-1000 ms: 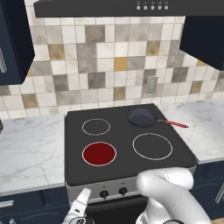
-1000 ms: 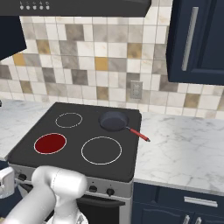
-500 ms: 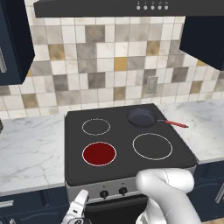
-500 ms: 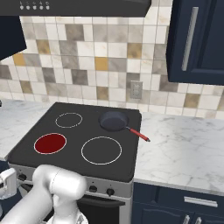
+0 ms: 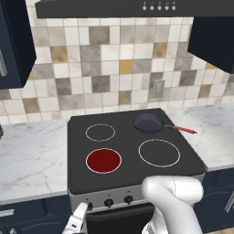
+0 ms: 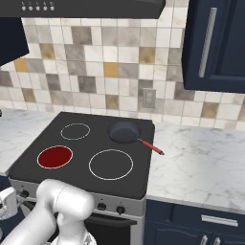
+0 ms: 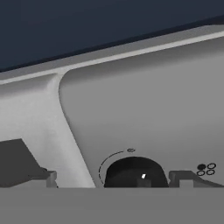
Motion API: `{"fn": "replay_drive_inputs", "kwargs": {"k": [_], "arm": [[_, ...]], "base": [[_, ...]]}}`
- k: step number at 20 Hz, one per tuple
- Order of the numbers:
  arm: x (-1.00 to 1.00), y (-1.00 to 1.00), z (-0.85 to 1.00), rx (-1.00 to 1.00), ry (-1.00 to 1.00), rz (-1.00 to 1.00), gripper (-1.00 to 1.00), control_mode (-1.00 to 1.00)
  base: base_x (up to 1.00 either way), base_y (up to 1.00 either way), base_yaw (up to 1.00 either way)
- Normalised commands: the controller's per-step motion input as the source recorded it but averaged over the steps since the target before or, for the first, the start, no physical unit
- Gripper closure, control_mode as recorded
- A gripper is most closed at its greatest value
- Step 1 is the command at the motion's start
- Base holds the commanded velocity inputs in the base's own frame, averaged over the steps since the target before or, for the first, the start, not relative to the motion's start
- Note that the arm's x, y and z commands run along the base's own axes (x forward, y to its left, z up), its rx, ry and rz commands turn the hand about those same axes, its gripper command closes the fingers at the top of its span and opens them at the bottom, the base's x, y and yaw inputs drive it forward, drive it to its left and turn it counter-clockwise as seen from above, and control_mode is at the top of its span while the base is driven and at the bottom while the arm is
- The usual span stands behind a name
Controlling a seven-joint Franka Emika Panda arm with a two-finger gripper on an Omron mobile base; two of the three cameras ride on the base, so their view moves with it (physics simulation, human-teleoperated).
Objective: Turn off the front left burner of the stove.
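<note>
The front left burner (image 5: 103, 160) (image 6: 55, 157) glows deep red on the black stove (image 5: 129, 147) (image 6: 97, 140). My gripper (image 5: 78, 215) (image 6: 6, 201) hangs low in front of the left end of the silver front panel (image 7: 144, 100). In the hand view my gripper (image 7: 113, 178) is open, with a round black knob (image 7: 134, 171) between its dark fingertips (image 7: 46, 177). The right fingertip sits close beside the knob and the left one stands well apart. A white tick on the knob and a small four-dot burner symbol (image 7: 205, 169) show.
A dark frying pan (image 5: 148, 122) (image 6: 125, 131) with a red handle rests on the back right burner. Two more knobs (image 5: 109, 202) sit to the right on the panel. Marble counters (image 5: 32, 151) (image 6: 201, 158) flank the stove, with dark blue cabinets below and above.
The gripper has slid slightly down and to the left along the front panel's left end. The burner stays red and the pan has not moved.
</note>
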Motion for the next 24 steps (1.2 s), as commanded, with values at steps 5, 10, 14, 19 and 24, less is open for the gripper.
{"fn": "replay_drive_inputs", "kwargs": {"k": [5, 10, 14, 19, 24], "arm": [[0.06, 0.04, -0.09, -0.01, -0.12, 0.0, -1.0, -1.0], [0.03, 0.0, 0.0, -0.01, -0.1, 0.0, -1.0, -1.0], [-0.1, -0.01, 0.01, -0.02, -0.07, 0.0, -1.0, -1.0], [-0.21, 0.0, 0.06, -0.01, 0.0, 0.0, -1.0, -1.0], [0.0, 0.0, 0.19, 0.0, 0.03, 0.0, -1.0, -1.0]], "base": [[0.0, 0.0, 0.0], [0.0, 0.0, 0.0], [0.0, 0.0, 0.0], [0.0, 0.0, 0.0], [0.0, 0.0, 0.0]]}}
